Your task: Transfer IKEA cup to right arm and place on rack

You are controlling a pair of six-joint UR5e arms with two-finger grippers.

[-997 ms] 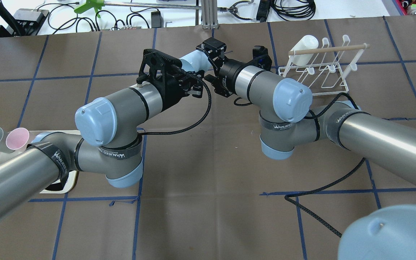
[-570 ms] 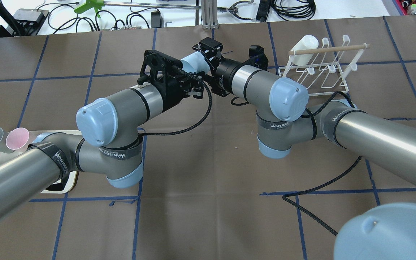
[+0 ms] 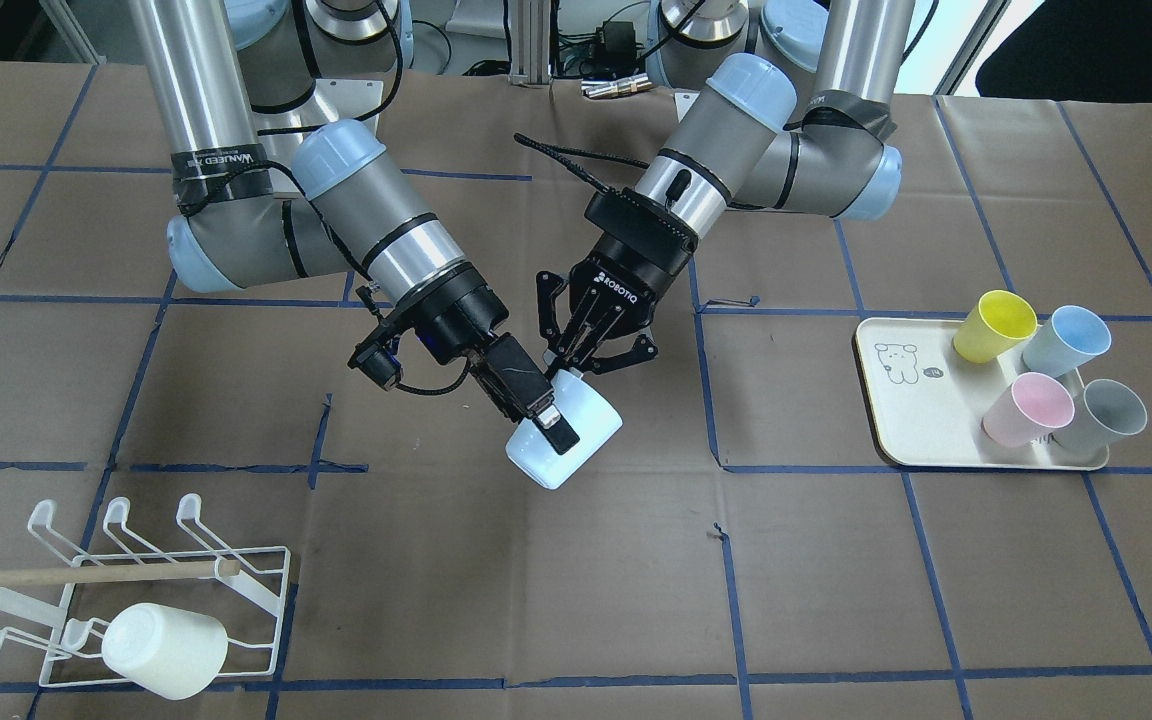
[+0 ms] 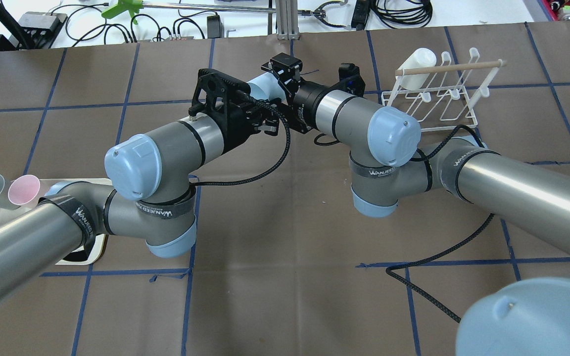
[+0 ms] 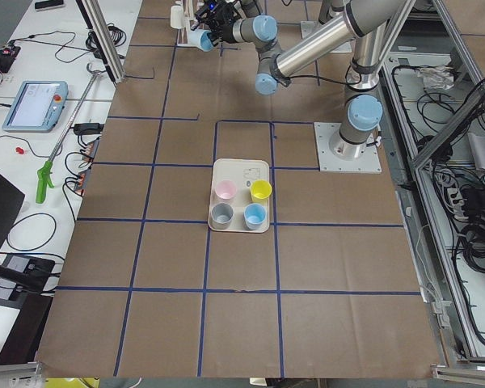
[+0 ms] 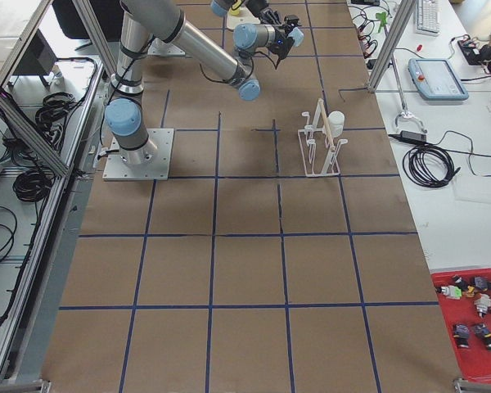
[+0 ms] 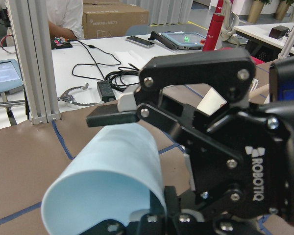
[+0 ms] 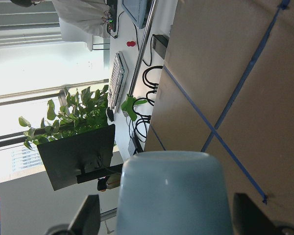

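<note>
A pale-blue cup (image 3: 588,425) hangs in the air above the table's middle, between both grippers. My left gripper (image 3: 576,372) is shut on the cup's rim end, and the cup fills the lower left wrist view (image 7: 112,171). My right gripper (image 3: 548,425) is open and straddles the cup's base end. Its fingers (image 8: 88,215) stand on either side of the cup (image 8: 171,191) with small gaps. One right finger (image 7: 112,116) lies over the cup's top. The white wire rack (image 3: 256,590) with its wooden dowel (image 4: 451,68) stands at my far right (image 4: 455,111).
A white cup (image 3: 166,650) hangs on the rack's end prong. A cream tray (image 3: 896,430) with a bear drawing holds yellow, blue, pink and grey cups on my left. Cables and tools lie beyond the table's far edge (image 4: 176,24).
My right gripper has moved only very slightly left, toward the left gripper, and its fingers now reach around the cup. The left arm and the cup have stayed nearly still.
</note>
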